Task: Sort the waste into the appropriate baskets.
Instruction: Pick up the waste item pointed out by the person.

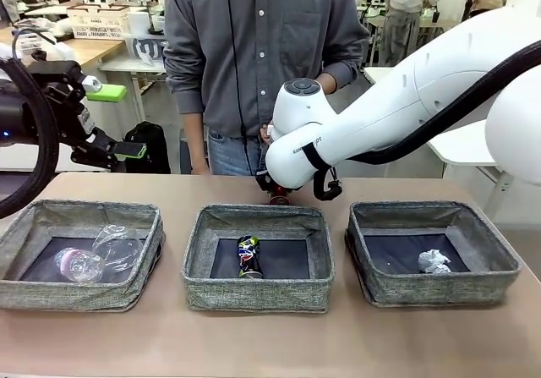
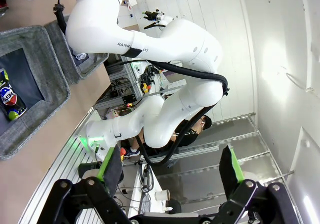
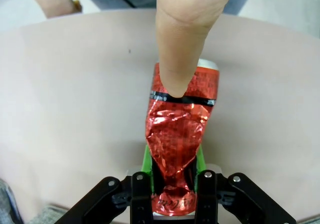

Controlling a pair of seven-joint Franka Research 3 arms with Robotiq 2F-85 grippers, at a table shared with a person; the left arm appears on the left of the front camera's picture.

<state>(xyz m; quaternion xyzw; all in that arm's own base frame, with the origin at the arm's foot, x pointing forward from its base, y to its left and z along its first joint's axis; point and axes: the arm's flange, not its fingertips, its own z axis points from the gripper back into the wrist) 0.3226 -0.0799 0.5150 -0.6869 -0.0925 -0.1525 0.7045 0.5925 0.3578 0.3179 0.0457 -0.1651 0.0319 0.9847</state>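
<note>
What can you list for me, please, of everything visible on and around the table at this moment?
Baskets: three, grey woven, in a row on the table: left, middle, right.
Clear plastic cup and clear plastic bottle: one each, in the left basket.
Crushed black printed can: one, in the middle basket.
Crumpled white paper ball: one, in the right basket.
Crushed red can: one, on the table behind the middle basket.
Table: one, tan.
Person's finger: one, touching the red can.
Left gripper: green-padded fingers open, raised beyond the left basket.
Right gripper: fingers closed on the red can.
</note>
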